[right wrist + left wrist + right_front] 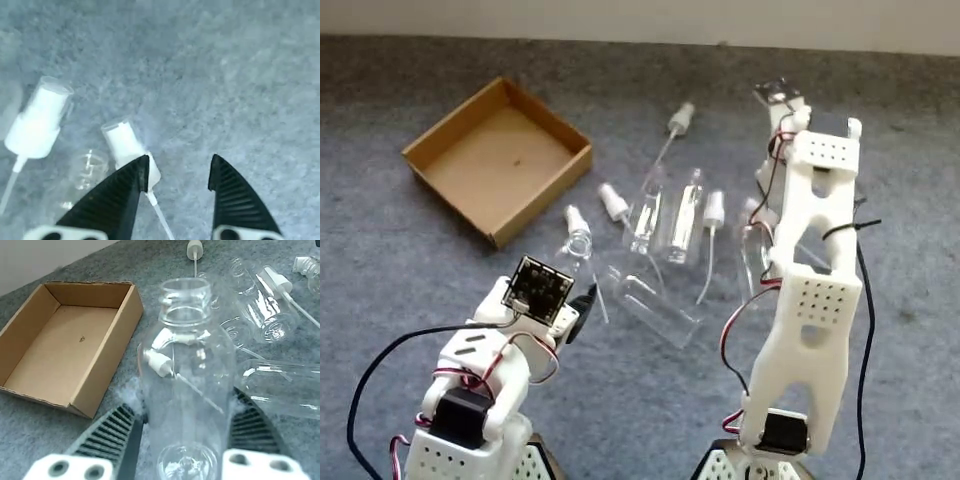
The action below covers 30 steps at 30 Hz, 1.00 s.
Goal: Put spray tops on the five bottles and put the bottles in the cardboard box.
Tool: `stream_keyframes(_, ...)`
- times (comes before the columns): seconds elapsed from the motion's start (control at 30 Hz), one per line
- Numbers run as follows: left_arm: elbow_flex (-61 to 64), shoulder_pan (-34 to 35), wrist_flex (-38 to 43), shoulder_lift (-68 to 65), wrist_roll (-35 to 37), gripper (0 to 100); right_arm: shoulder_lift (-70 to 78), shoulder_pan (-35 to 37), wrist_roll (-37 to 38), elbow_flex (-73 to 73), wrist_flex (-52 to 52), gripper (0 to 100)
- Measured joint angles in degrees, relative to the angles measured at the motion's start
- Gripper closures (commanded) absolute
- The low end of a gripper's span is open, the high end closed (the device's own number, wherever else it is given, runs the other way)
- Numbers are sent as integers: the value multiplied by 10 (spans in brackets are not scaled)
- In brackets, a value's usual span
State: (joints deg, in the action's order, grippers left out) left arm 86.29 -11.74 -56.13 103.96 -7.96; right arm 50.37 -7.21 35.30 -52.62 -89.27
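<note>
Cardboard box sits furthest left on the worktop, open side up.

Just right of the box's near corner, my left hand is clamped on a clear bottle. One finger sits on each side of the body, and the open neck points away from the wrist cam. So this bottle is beside the box, not in it.

Right of the box, approx level w/ its near wall, lie two spray tops. A bit further right of the box, two more bottles lie side by side. A lying bottle is nearer the arms than the box is. A third spray top lies right of the box's far corner, its tube running toward the bottle pair. A fourth spray top w/ a long tube lies further right still.

Well right of the box, a part-hidden bottle lies behind my right arm.

My right hand is partly open over bare worktop, gripping nothing. One finger is just beside a white top; can't tell if they touch.
</note>
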Motion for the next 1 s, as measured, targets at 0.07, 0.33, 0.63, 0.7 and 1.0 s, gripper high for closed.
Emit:
stream_keyframes(0.07, 0, 0, 5, 0, 0, 909, 2, 4, 21, -17, -25, 811)
stream_keyframes(0.33, 0, 0, 8, 0, 0, 909, 2, 4, 54, -69, -90, 810)
stream_keyframes(0.63, 0, 1, 8, 0, 0, 909, 21, 18, 101, -70, -105, 810)
stream_keyframes(0.7, 0, 1, 8, 0, 0, 909, 40, 18, 101, -70, -105, 810)
stream_keyframes(1.0, 19, 1, 18, 0, 0, 909, 98, 18, 133, -83, -106, 810)
